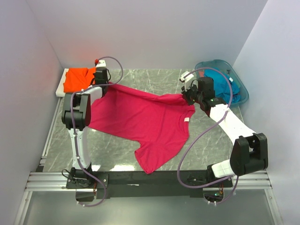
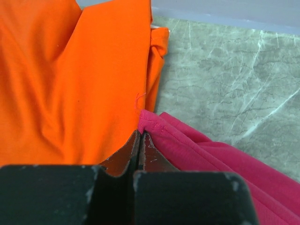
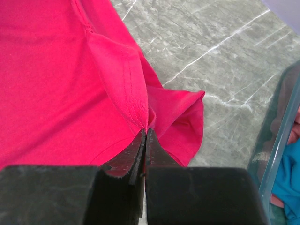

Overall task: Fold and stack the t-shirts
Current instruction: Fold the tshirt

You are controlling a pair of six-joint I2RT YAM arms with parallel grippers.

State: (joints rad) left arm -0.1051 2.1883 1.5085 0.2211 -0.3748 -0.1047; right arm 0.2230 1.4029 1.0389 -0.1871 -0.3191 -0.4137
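Marble table (image 1: 154, 79), magenta t-shirt (image 1: 145, 122) spread, creased

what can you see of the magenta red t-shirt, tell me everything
The magenta-red t-shirt is plain, short-sleeved, soft matte knit with stitched hems and a white neck label. It is unfolded, stretched wrinkled across the grey marbled table, one part, likely a sleeve, pointing toward the arm bases. The left gripper and right gripper each have fingers shut on a far edge of it.
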